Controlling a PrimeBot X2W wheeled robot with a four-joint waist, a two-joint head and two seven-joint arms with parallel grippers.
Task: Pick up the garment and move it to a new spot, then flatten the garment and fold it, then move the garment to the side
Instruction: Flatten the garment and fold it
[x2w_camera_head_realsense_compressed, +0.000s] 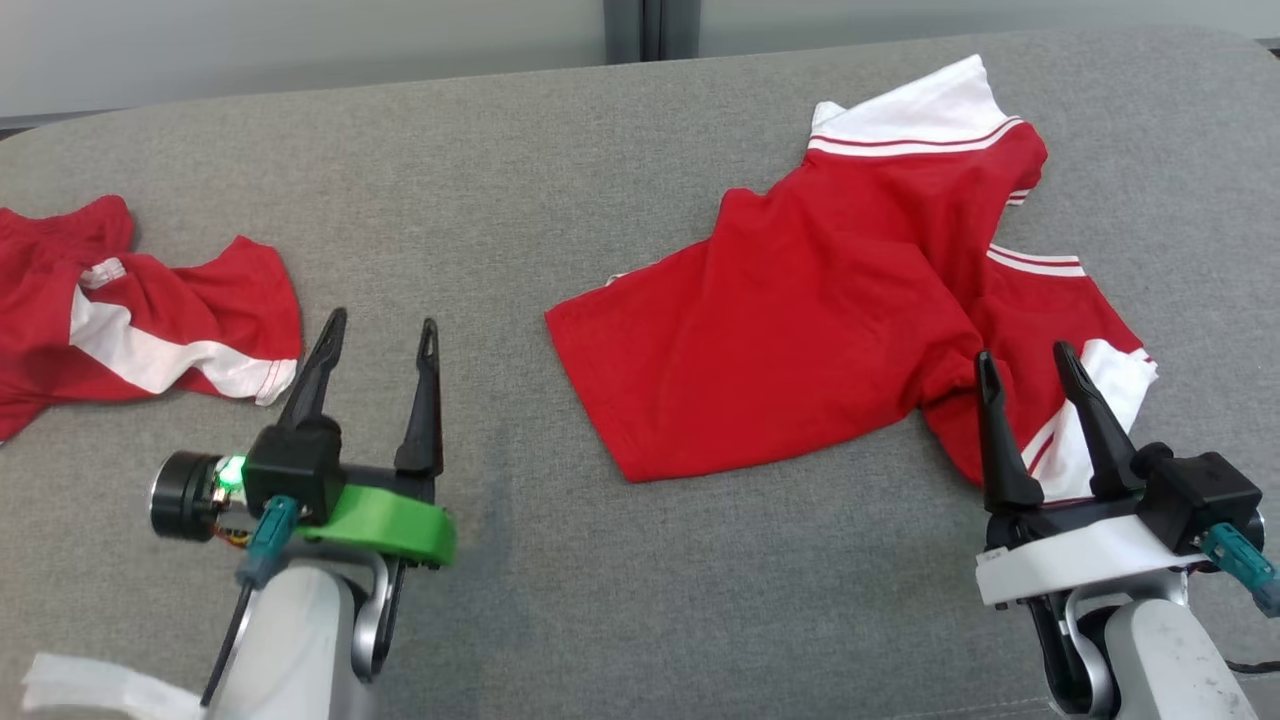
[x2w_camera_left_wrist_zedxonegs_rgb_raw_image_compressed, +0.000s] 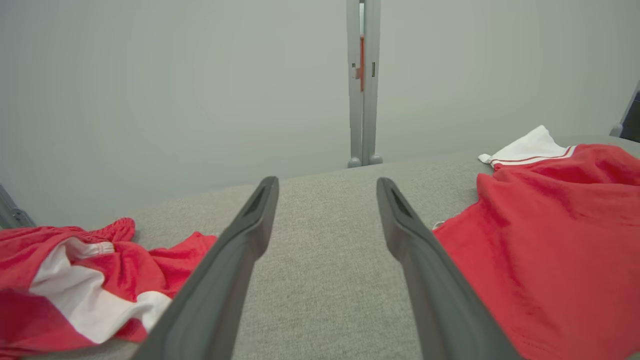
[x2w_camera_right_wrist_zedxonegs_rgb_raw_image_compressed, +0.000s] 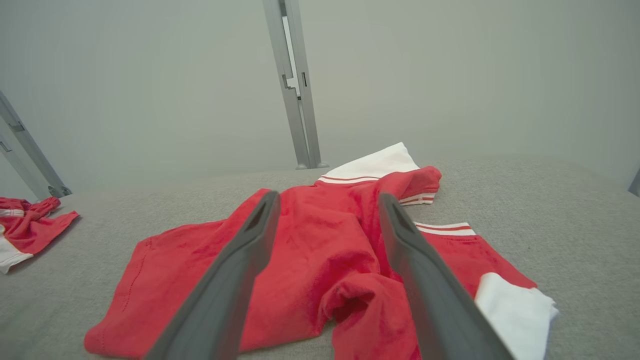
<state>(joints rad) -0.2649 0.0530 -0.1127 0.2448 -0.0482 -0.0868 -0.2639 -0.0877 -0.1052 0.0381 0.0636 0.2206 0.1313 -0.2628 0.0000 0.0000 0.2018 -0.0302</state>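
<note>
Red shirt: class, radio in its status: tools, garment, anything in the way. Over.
Left tool open, empty, above bare grey surface. Right tool open, empty, at near edge of red shirt. Shirt rumpled, not folded. Other red garment far left, not blocking.

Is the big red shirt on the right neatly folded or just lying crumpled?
Crumpled, not folded: the red shirt lies bunched on the grey surface, creases running through its middle, sleeves askew.

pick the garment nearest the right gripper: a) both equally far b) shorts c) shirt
c: the right gripper hangs open over the shirt's crumpled end, while the shorts lie far off beside the left gripper.
</note>
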